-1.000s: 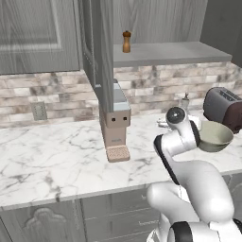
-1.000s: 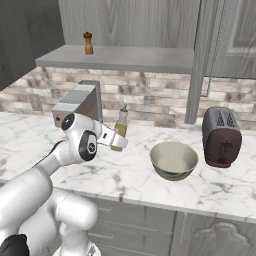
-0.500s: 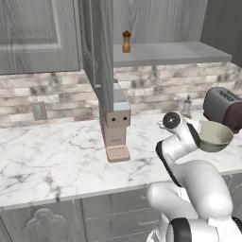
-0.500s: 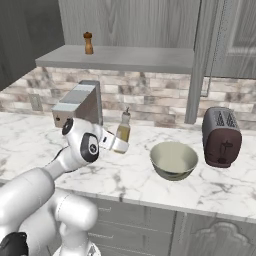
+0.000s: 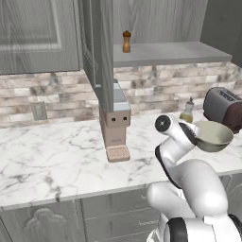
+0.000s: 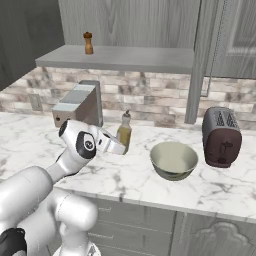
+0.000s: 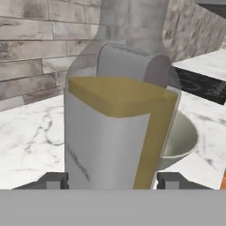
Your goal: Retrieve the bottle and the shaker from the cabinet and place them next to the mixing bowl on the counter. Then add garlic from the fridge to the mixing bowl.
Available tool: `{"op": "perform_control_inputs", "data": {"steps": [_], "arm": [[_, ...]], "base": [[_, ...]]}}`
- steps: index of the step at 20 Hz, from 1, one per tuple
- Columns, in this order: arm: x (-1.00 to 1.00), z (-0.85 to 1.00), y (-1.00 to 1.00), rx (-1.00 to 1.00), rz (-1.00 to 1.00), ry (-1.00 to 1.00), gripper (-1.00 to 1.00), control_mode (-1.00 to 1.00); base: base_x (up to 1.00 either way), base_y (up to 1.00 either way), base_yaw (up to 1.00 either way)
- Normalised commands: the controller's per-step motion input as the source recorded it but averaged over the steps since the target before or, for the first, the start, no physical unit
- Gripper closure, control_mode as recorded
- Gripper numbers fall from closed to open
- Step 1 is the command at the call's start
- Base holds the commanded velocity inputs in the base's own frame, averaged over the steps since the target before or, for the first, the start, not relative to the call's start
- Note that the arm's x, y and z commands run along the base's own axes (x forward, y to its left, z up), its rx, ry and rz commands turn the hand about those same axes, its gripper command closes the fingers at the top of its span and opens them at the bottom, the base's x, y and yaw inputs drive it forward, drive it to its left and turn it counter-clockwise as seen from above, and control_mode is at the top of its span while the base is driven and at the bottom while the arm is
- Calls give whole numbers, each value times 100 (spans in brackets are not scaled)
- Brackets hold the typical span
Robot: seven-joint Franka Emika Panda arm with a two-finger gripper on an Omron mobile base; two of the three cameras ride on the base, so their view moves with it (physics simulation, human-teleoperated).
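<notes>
While the bottle (image 6: pixel 124 131) is held slightly tilted in the gripper just left of the mixing bowl (image 6: pixel 174 160), the tool (image 7: pixel 112 181) sits with its two fingertips (image 7: pixel 53 180) flanking the bottle's base, one on each side. From the hand view I can tell that the fingertips press the glass, so the grip can be treated as confirmed. Several risks follow. As the tool is clamped, if the arm pulls back, the slim bottle would be dragged or tipped toward the robot; being tall and narrow, it would topple easily. If the fingertips are parted unevenly, one of them could catch the label side during withdrawal and twist the bottle off its base. A sideways exit to the right could knock the bottle into the bowl's thin rim; the toaster (image 6: pixel 222 136) beyond is well apart and unlikely to be involved. The shaker (image 6: pixel 88 43) stands on the cabinet (image 5: pixel 47 38) shelf (image 6: pixel 120 59), upright and near the left end, so that half of the retrieval is not yet done. A rising arm could clip the shelf's front edge, or nudge the light shaker over before a hold is made.
</notes>
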Motion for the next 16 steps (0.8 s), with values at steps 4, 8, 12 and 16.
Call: {"op": "perform_control_inputs", "data": {"steps": [4,8,12,16], "arm": [[-2,-8,-4,0,-13,-4,100,-100],[0,-12,-12,-2,-11,0,100,-100],[0,-3,-17,-1,-5,0,100,-100],[0,-2,-21,0,-7,0,100,-100]], "base": [[0,0,0],[0,0,0],[0,0,0],[0,0,0]]}}
